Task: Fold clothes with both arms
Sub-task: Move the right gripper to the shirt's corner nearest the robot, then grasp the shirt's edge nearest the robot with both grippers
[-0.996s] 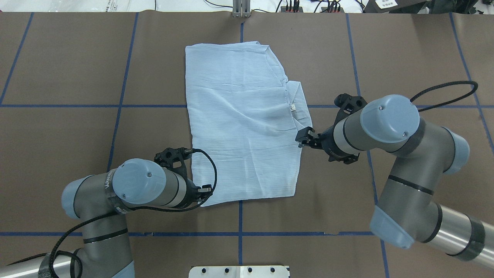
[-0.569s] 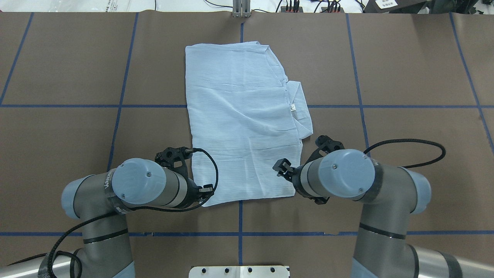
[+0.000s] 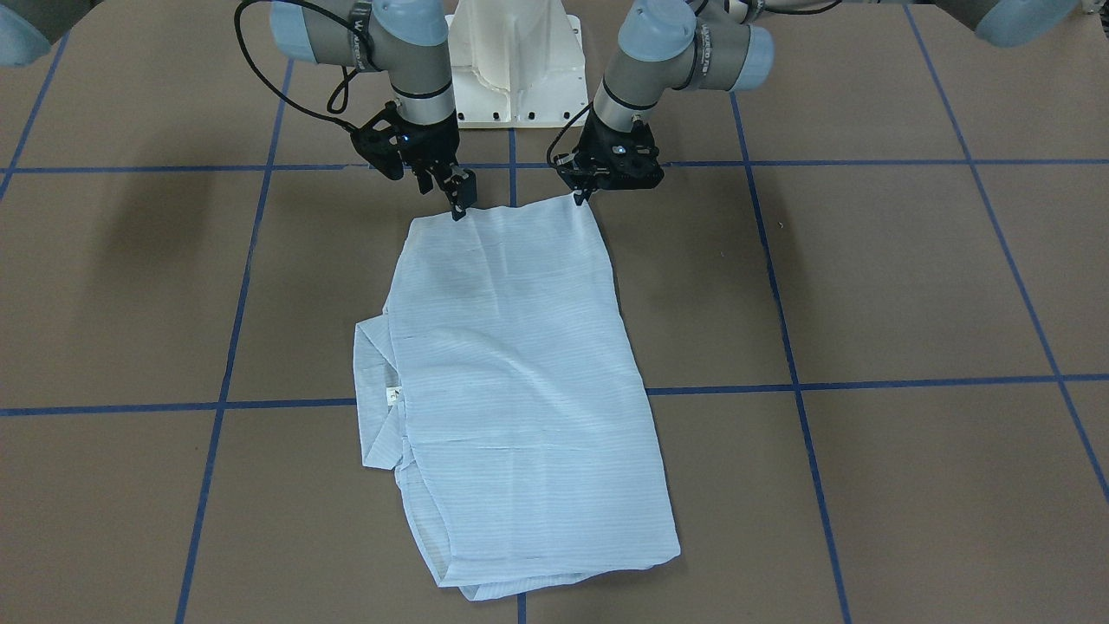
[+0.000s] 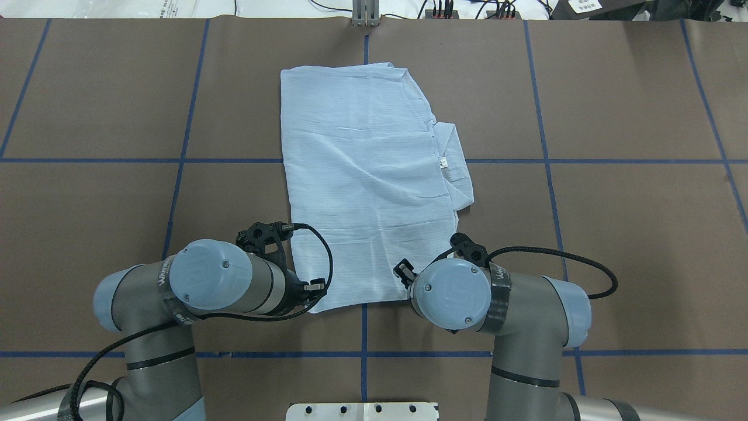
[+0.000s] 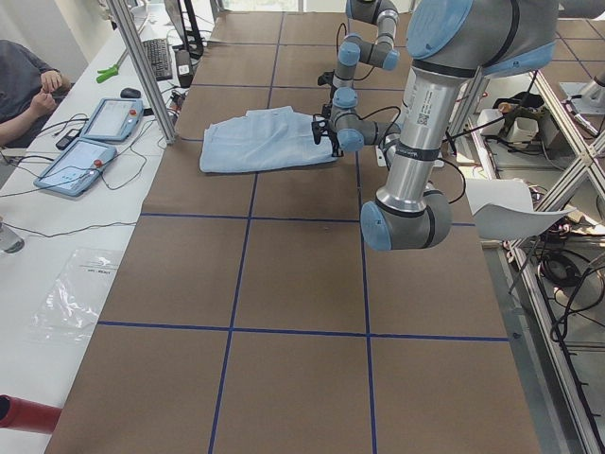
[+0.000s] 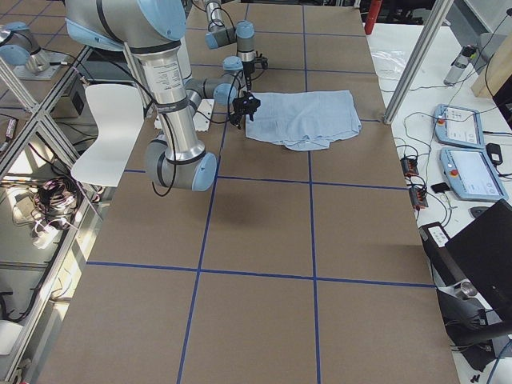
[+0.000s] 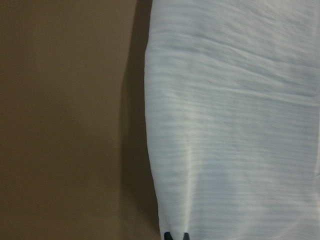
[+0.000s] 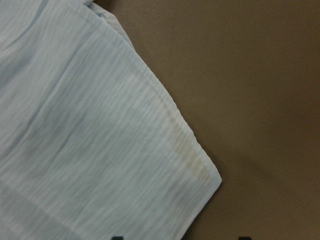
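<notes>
The pale-blue shirt point(image 4: 368, 187) lies folded into a long rectangle on the brown table, its collar point(image 4: 456, 169) sticking out on the right side. My left gripper point(image 4: 315, 289) is at the shirt's near left corner. In the left wrist view its tips sit close together on the cloth edge point(image 7: 235, 125), shut on it. My right gripper point(image 3: 459, 208) hangs over the near right corner. The right wrist view shows its fingers wide apart with that corner point(image 8: 215, 177) between them, flat on the table. In the front view the left gripper point(image 3: 579, 198) touches the shirt point(image 3: 511, 373).
The white pedestal base point(image 3: 511, 78) stands behind both grippers. Blue tape lines point(image 4: 181, 161) cross the brown table cover. An aluminium post point(image 4: 365, 14) stands at the far edge beyond the shirt. Tablets point(image 5: 95, 142) lie on a side bench.
My right arm has swung from beside the collar back toward the robot, to the shirt's near right corner. The left arm and the shirt have not moved.
</notes>
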